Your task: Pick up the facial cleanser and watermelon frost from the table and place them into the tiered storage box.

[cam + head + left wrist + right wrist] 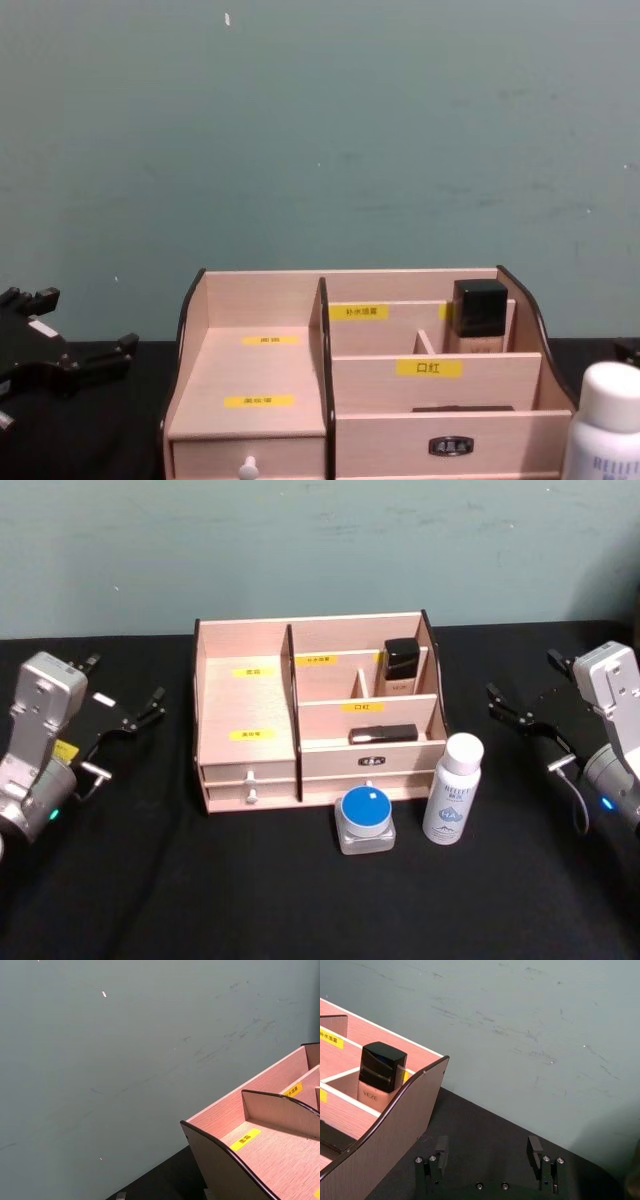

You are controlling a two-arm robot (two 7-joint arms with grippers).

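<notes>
Right end effector (520,673) is sitting off to the right of the tiered storage box (245,645), fingers spread wide with nothing between them; in the right wrist view you can see the two fingers of it (487,1147) well apart, over the black desk (200,900) and just beside the box's curved right side wall (400,1125). Left end effector (128,677) mirrors it on the left side of the box, also spread wide and holding nothing, and from the chest view it (88,320) hangs near the left edge, apart from the box (265,310). Neither one is touching anything. The facial cleanser (452,790) stands upright on the desk just in front of the box's near right corner, and its white cap pokes up at the bottom right in the chest view (603,420). The watermelon frost (365,818) is on the desk just left of it, blue lid up, right in front of the drawers, with a small gap between jar and bottle. In the box, a beige bottle with a black cap (401,667) stands in the far right compartment, and a flat black item (383,734) lies in the tier in front of it. The big left compartment (260,1110) has just its yellow labels.
</notes>
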